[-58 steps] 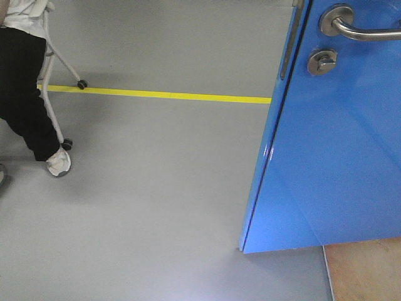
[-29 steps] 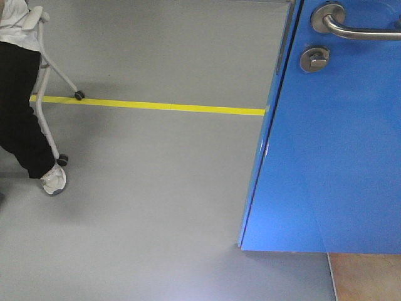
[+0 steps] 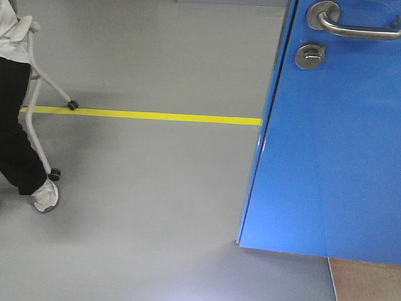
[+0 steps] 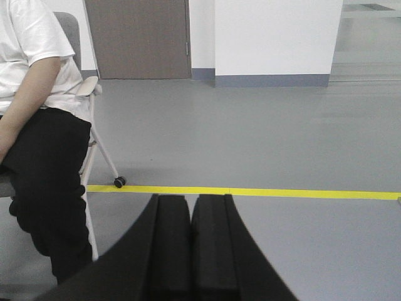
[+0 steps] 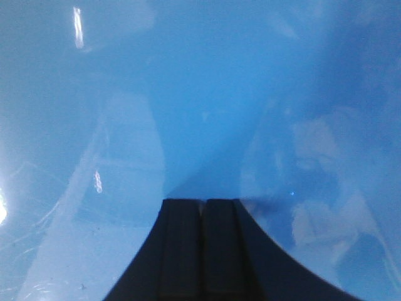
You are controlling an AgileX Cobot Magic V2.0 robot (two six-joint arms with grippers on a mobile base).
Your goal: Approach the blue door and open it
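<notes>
The blue door point(image 3: 326, 138) stands ajar at the right of the front view, its free edge turned toward the camera and its glossy face filling the right side of the frame from top down to just above the floor. Going from the left of that view: a seated person's black trouser leg point(image 3: 15, 125) and white shoe point(image 3: 45, 195) sit at the far left edge, beside the white legs of a wheeled chair point(image 3: 36, 100) whose casters rest on the grey floor point(image 3: 144, 207). A yellow tape line point(image 3: 150, 115) runs across the floor from the chair to the door's edge. On the door, high up, a silver lever handle point(image 3: 351, 28) points right, and the round thumb-turn lock point(image 3: 309, 56) sits just below its rose. Under the door's bottom right corner a patch of tan flooring point(image 3: 366, 281) shows. In the left wrist view the left gripper point(image 4: 190, 244) is pressed together, its two black pads touching with nothing between them, facing the open floor, the yellow line and the seated person in a white shirt point(image 4: 28, 56). In the right wrist view the right gripper point(image 5: 202, 251) is likewise closed on nothing, pointing straight at the reflective blue door surface point(image 5: 200, 94), very near it; whether it touches cannot be told.
</notes>
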